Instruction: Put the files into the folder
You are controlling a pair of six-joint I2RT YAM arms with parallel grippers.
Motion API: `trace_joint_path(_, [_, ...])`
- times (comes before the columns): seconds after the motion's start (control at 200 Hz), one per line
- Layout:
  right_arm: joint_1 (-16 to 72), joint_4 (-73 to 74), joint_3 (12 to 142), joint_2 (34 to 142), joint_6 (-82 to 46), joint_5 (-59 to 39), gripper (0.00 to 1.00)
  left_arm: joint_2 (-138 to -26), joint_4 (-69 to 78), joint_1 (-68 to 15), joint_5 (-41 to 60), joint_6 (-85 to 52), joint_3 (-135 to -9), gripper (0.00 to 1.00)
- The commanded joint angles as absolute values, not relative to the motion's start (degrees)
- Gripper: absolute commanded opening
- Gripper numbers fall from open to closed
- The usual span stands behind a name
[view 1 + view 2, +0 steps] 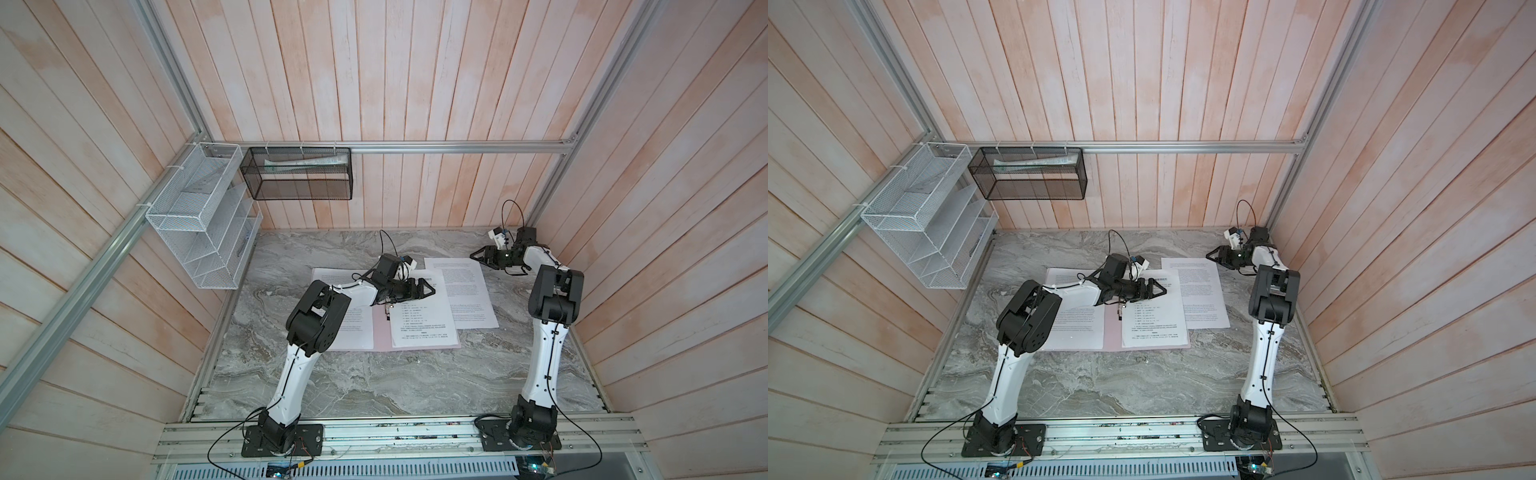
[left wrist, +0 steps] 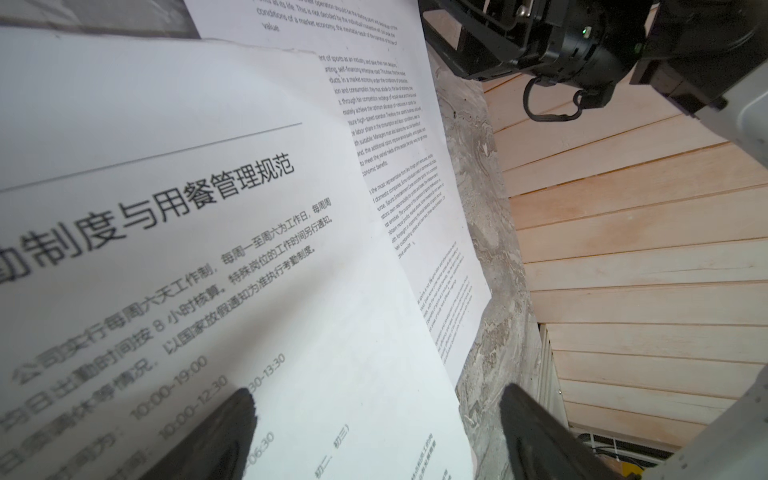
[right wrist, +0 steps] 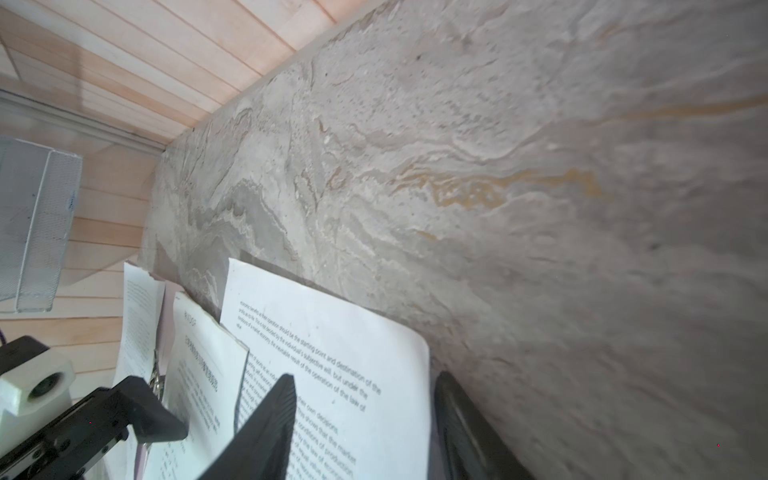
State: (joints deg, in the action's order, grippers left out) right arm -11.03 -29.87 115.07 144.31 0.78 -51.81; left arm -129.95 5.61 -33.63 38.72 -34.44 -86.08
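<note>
At the left end effector (image 1: 428,288): spread wide, pinching nothing; hovers low over the far part of the headed sheet (image 1: 419,324). At the right end effector (image 1: 477,258): fingers apart with a clear gap, nothing pinched, going by the wrist view; hangs near the worktop's far right corner, above the far edge of the English sheet (image 1: 467,282).

Under the left end effector, at the middle of the worktop (image 1: 374,386): the pale pink folder (image 1: 381,334), opened flat, metal clip (image 1: 388,311) on the spine. On its right half, the headed sheet; on its left half, a second text sheet (image 1: 357,332), partly hidden by the left arm. Clipped or merely resting: cannot tell. Just beside the folder's right edge, on bare worktop: the English sheet, its border toward the folder tucked under the headed sheet.

Judged roughly two thirds along: two files resting on the folder, one not yet in. Left, by the look of it: bringing in the English sheet, squaring the stack, perhaps clipping and closing.

Readable in the left wrist view: bold heading ending "制度与用餐管理规范"; below it "公司实行每周六天工作制"; times "10:00-19:00" and "10:00-12:30". On the English sheet: "conditions of a market economy"; in the right wrist view, "starting point and destination of the". Small mark at the headed sheet's top too blurred to read; no brand legible.

Farther out, on the walls beyond the far left corner: a white wire mesh rack (image 1: 199,224) and a black mesh basket (image 1: 299,189) with rolled pale papers (image 1: 305,163).
</note>
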Motion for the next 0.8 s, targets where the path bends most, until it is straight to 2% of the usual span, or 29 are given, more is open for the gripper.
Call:
trace_joint_path(0.0, [-10.6,-36.2,109.8,147.1,3.0,-52.2,0.55,-130.0,4.2,-33.2,38.2,-33.0,-84.5,0.94])
trace_joint_path(0.195, [-10.7,-33.5,101.5,141.8,3.1,-54.4,0.53,-130.1,4.8,-33.2,38.1,-33.5,-83.5,0.93])
trace_joint_path(0.435, [-10.3,-30.8,93.2,135.2,2.0,-52.5,0.52,-129.9,5.0,-33.2,37.6,-33.5,-83.0,0.93])
trace_joint_path(0.555, [-10.3,-29.2,90.0,133.7,0.9,-53.6,0.48,-129.7,5.5,-33.2,37.6,-33.5,-82.5,0.93])
trace_joint_path(0.66, [-10.3,-26.5,86.8,132.3,-0.3,-55.7,0.32,-129.7,5.6,-33.1,37.7,-33.5,-82.6,0.93])
trace_joint_path(0.735, [-10.3,-26.2,85.8,131.6,-0.8,-56.8,0.16,-129.7,5.6,-32.9,37.9,-33.5,-82.8,0.93])
trace_joint_path(0.795, [-10.5,-25.9,85.0,130.7,-1.2,-57.0,0.10,-129.8,5.4,-32.6,38.0,-33.4,-83.0,0.93])
